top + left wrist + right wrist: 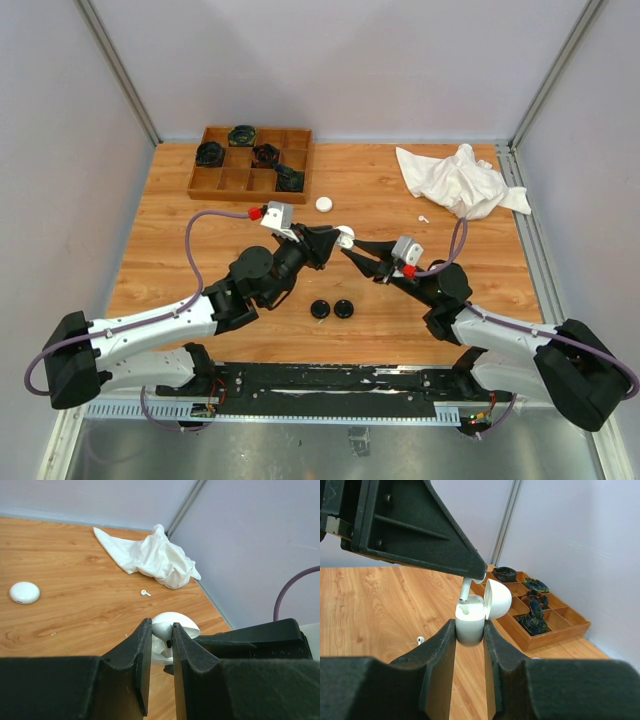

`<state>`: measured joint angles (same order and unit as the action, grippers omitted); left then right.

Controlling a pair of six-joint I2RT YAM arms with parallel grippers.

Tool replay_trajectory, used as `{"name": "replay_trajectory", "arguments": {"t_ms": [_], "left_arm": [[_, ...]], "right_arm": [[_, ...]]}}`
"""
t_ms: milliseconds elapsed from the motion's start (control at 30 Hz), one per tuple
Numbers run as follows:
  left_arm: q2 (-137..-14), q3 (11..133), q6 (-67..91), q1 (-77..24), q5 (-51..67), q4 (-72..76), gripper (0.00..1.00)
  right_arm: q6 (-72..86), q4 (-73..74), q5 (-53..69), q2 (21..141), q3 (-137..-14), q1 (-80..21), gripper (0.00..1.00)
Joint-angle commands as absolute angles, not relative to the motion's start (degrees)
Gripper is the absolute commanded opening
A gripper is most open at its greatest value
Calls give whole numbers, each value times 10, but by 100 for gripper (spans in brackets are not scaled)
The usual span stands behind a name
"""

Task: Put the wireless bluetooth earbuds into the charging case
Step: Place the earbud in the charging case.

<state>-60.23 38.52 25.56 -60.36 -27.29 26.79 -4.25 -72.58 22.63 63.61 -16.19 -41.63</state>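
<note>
Right tool (pixel 469 630) around open case (pixel 470 615), earbud (pixel 465 589) in left tool (pixel 161 627).

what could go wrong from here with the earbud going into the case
1. The left gripper pinches the white earbud at its very fingertips, with the stem slightly tilted. It may jam on the socket or slip free.
2. The right gripper clamps only the lower body of the white charging case, so a downward push could twist it.
3. The left gripper sits close to the raised lid and might knock it shut.
</note>
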Motion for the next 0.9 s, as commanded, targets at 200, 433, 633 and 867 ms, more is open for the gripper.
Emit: {"name": "replay_trajectory", "arguments": {"t_ms": [200,433,633,867], "left_arm": [[-619,375,233,-617,-305,312,14],[-622,372,217,-627,-308,313,14],[-626,373,200,-644,-311,319,19],[-625,371,202,-647,-309,319,29]], "right_arm": [[-37,-760,222,618,-156,-425,1],[-38,-761,219,610,-156,-425,1],[-39,-761,215,609,-154,-425,1],[-40,-760,214,606,-152,-425,1]]}}
